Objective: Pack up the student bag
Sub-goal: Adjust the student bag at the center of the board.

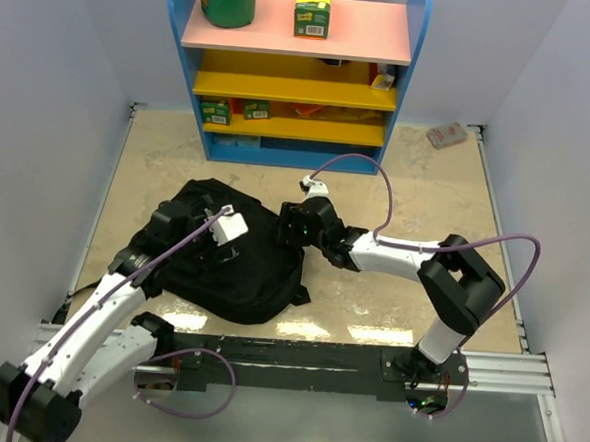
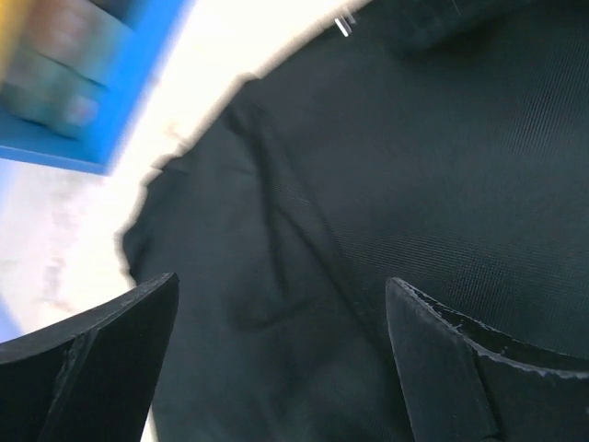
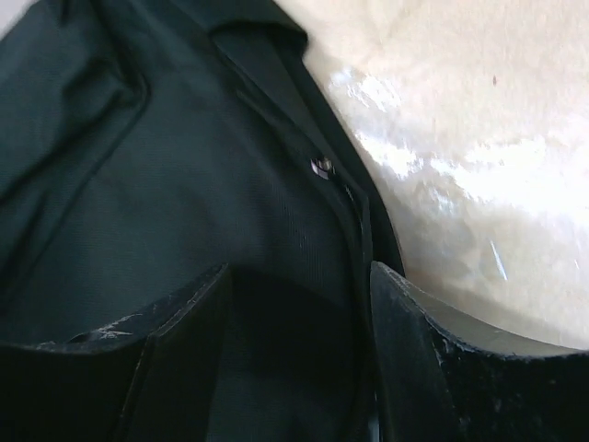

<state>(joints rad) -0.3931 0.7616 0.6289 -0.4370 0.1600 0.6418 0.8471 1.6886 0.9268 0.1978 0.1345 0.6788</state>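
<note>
Fig.: student bag (image 1: 234, 267) lies flat on the beige worktop (image 1: 417, 193), centre-left, in front of the blue shelf unit (image 1: 292, 131) at the far wall. Its black fabric is seen close-up in both wrist views (image 2: 433, 175) (image 3: 138, 175).

L. end effector (image 1: 180, 217) (image 2: 285, 368) is held over the bag's upper-left part. Its fingers are spread wide and released, w/ nothing gripped.

R. end effector (image 1: 293, 227) (image 3: 299, 359) is placed at the bag's upper-right edge. Its fingers are apart, not clenched, w/ the bag's seam between them. A small metal stud (image 3: 321, 166) is seen on that seam, near the bare worktop (image 3: 479, 120).
</note>
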